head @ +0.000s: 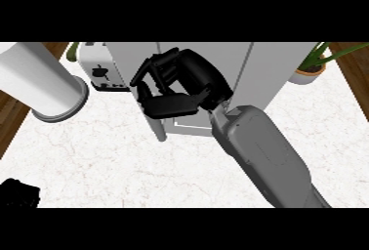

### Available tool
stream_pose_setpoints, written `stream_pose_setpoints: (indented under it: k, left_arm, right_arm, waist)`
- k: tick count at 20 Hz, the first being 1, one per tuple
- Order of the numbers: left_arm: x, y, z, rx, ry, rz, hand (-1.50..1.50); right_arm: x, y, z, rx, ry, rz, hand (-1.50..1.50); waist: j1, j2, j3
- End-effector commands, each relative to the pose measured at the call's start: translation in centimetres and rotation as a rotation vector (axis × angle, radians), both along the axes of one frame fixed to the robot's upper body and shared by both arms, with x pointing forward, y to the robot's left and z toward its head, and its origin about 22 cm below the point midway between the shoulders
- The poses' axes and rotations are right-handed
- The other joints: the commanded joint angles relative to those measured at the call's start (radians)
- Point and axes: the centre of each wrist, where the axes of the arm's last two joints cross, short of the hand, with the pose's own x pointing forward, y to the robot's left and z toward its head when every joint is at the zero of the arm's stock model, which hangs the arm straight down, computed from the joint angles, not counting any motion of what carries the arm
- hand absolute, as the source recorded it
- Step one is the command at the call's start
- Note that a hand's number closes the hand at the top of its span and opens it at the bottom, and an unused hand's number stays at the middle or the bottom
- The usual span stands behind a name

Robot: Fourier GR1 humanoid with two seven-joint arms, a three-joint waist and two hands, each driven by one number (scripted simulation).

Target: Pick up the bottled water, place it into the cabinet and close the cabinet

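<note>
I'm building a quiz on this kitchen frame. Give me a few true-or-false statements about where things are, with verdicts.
1. The right hand is up against the cabinet. True.
2. The toaster stands to the right of the cabinet. False: it stands at the cabinet's left.
3. A potted plant stands at the view's upper right, on the counter. True.
4. The left hand lies on the white cylinder. False: it shows at the view's lower left edge, well apart from the cylinder.
</note>
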Motion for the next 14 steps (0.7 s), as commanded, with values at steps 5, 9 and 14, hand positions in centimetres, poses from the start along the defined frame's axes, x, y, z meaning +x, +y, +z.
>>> stream_pose_setpoints:
  k: [5, 9, 14]
  left_arm:
    - [0.1, -0.7, 0.1, 0.003, -0.002, -0.045, 1.5]
    - [0.8, 0.0, 0.2, 0.025, -0.007, -0.043, 1.5]
    - [1.7, -0.5, 1.2, 0.006, -0.036, -0.045, 1.5]
  right_arm:
    - [5.5, -5.6, -1.8, -0.04, 0.012, -0.153, 1.5]
    - [5.6, -6.0, -2.8, -0.051, 0.003, -0.141, 1.5]
    - [6.2, -5.8, -2.1, -0.032, 0.008, -0.144, 1.5]
  waist:
    - [0.01, 0.047, 0.004]
    - [0.0, 0.047, 0.003]
    - [0.002, 0.048, 0.003]
